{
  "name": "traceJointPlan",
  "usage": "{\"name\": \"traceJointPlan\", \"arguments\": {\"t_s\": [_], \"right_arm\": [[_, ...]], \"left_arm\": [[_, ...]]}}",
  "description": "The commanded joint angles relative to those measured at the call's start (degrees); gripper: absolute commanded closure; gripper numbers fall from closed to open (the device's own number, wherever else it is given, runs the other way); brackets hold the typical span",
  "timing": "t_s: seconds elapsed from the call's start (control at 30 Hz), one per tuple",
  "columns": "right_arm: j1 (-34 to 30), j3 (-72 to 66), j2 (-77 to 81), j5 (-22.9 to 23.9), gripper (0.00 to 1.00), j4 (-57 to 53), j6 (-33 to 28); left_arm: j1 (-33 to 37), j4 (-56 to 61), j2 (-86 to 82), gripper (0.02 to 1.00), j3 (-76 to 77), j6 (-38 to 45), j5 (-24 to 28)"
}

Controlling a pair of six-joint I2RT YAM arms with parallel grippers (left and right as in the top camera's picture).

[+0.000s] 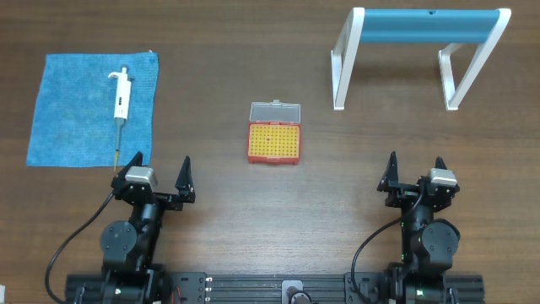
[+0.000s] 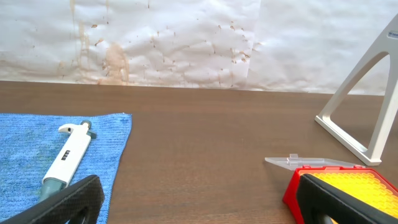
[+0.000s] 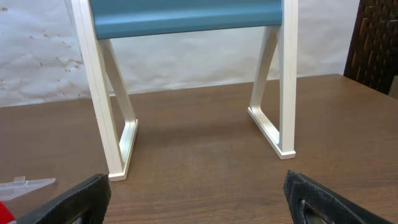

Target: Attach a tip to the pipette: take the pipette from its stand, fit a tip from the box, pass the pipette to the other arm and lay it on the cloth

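Apparently nothing is left to do: the pipette [image 1: 121, 95], tip [image 1: 114, 155] fitted, lies on the cloth [image 1: 67, 127], well apart from the stand [image 1: 426, 25], and the left gripper [image 1: 162, 160] and right gripper [image 1: 415, 160] rest with jaws apart.

The top camera looked straight down on the whole table [image 1: 211, 67], while both wrist cameras sat low, facing the far wall [image 2: 186, 37] and sharing the stand [image 3: 186, 15] and tip-box lid [image 2: 297, 160].

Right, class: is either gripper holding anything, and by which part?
Nothing is held: the left gripper and right gripper are both open and empty, and the pipette lies free on the cloth.
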Motion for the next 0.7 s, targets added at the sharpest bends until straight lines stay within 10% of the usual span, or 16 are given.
{"name": "traceJointPlan", "arguments": {"t_s": [0.03, 0.7], "right_arm": [[-0.35, -0.35, -0.39, -0.92, 0.077, -0.2, -0.83], [-0.35, -0.35, -0.2, -0.94, 0.075, -0.2, -9.42]], "left_arm": [[-0.2, -0.37, -0.55, 0.023, -0.09, 0.11, 0.98], [-0.2, -0.37, -0.55, 0.02, -0.09, 0.11, 0.98]]}}
